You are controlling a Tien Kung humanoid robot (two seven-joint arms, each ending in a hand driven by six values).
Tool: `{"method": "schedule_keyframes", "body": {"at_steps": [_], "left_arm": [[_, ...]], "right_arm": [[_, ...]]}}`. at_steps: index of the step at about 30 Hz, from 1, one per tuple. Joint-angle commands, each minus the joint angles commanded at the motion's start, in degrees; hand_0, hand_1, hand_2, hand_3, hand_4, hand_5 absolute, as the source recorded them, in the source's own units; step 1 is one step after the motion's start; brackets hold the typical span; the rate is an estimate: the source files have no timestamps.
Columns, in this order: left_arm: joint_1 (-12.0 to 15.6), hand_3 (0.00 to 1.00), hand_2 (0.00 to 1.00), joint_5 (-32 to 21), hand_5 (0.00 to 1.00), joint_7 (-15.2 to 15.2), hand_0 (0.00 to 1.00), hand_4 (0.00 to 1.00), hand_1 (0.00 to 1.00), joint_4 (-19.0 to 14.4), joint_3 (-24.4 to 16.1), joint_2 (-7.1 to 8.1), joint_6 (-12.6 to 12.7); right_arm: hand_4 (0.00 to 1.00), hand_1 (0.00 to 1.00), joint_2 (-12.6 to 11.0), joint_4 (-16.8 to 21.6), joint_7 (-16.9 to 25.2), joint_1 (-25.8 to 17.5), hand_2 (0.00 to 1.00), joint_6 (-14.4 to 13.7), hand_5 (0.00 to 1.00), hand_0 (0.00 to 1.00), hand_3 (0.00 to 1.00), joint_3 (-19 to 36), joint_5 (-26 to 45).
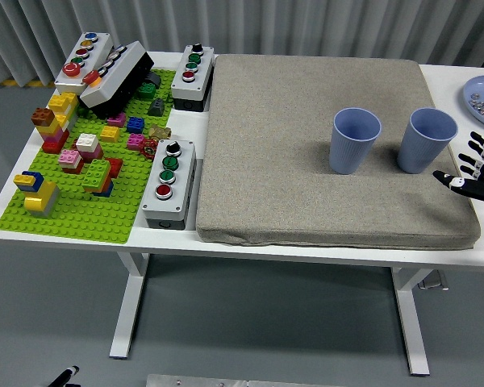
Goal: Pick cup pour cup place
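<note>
Head view: right hand open beside the nearer blue cup

Right hand (477, 172) enters at the picture's right edge, over the right border of the grey mat (306, 161). Fingers (473, 148) spread, thumb pointing toward the cups; holds nothing. Only the hand and a bit of wrist show.

Just beside the hand, to its left and slightly farther across the table: right blue cup (426, 140), upright, mouth open, on the mat. Near the thumb tip but apart from it. Cannot see any contents.

Farther left from the hand, past that cup: left blue cup (355, 140), also upright on the mat, standing apart from its twin.

Beyond the hand, at the table's far right corner: blue plate (477, 90) with small items on it, too small to tell.

Well apart from the hand, across the whole mat: green baseplate (89, 210) with coloured bricks (87, 149) on it, and grey button boxes (168, 182) along its edges. White table (16, 211) carries everything.
</note>
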Motion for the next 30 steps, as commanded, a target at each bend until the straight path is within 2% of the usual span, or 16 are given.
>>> {"method": "schedule_keyframes", "body": {"at_steps": [14, 30], "left_arm": [[-0.24, 0.776, 0.862, -0.12, 0.979, -0.09, 0.869, 0.640, 0.852, 0.00, 0.42, 0.00, -0.03], [-0.71, 0.775, 0.862, -0.32, 0.979, -0.08, 0.869, 0.641, 0.852, 0.00, 0.94, 0.00, -0.05]], "right_arm": [[0.899, 0.885, 0.41, -3.82, 0.34, 3.66, 0.959, 0.39, 0.289, 0.922, 0.994, -1.82, 1.10], [0.890, 0.884, 0.97, -5.97, 0.71, 5.84, 0.949, 1.09, 0.293, 0.923, 0.981, -2.95, 2.30]]}}
